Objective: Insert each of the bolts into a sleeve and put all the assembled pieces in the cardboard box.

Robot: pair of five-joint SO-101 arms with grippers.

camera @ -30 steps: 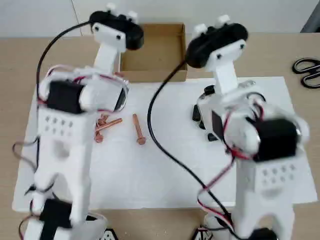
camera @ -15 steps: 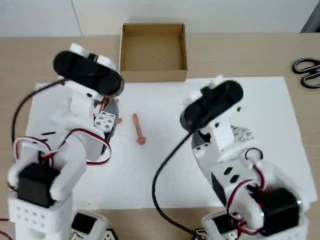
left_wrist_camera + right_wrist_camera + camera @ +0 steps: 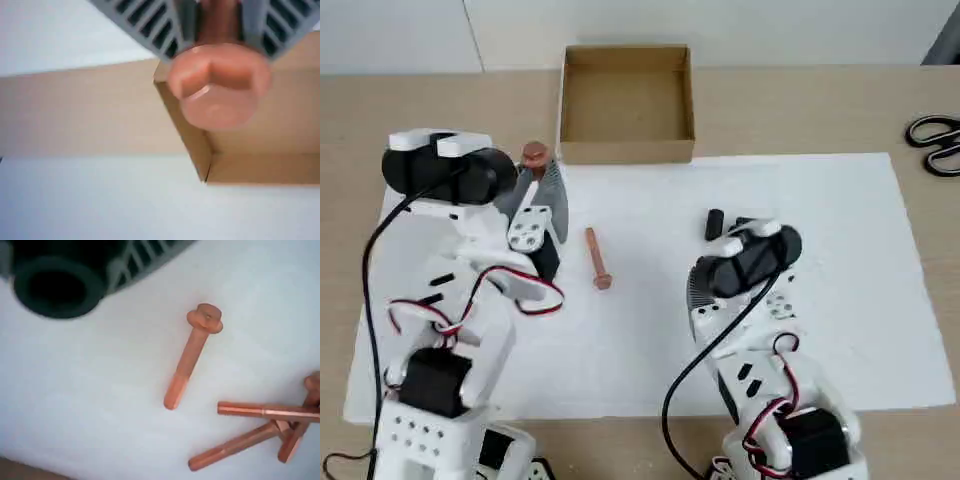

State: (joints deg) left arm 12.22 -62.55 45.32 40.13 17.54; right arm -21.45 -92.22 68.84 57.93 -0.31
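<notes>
My left end effector (image 3: 539,180) sits in the upper left of the high view, closed on a copper-coloured bolt (image 3: 220,87). The shank is pinched between the grey ribbed fingers (image 3: 145,20) and the flanged hex head sticks out past their tips. The held bolt hangs just beside the front left corner of the cardboard box (image 3: 626,152), outside its wall. In the left wrist view that corner shows right behind the bolt head.

The box stands open-topped at upper centre on the tabletop (image 3: 800,110). Its front wall meets the far edge of the white sheet (image 3: 820,200).

My right end effector (image 3: 698,292) is low over the sheet, right of centre in the high view. In the right wrist view it grips a black sleeve (image 3: 59,287) seen end-on with its bore open, and a grey finger is pressed against its side. A second sleeve (image 3: 715,224) lies on the sheet just above that arm's wrist in the high view.

One loose bolt (image 3: 597,258) lies alone in the middle of the sheet between the arms, head toward the bottom of the frame. In the right wrist view, a cluster of bolts (image 3: 265,411) lies crossed over one another at the lower right edge, near the loose one but apart from it.

Open sheet runs between the two arms and along the right side. A pair of scissors (image 3: 935,145) lies on bare wood at the right edge, off the sheet's upper right corner.
</notes>
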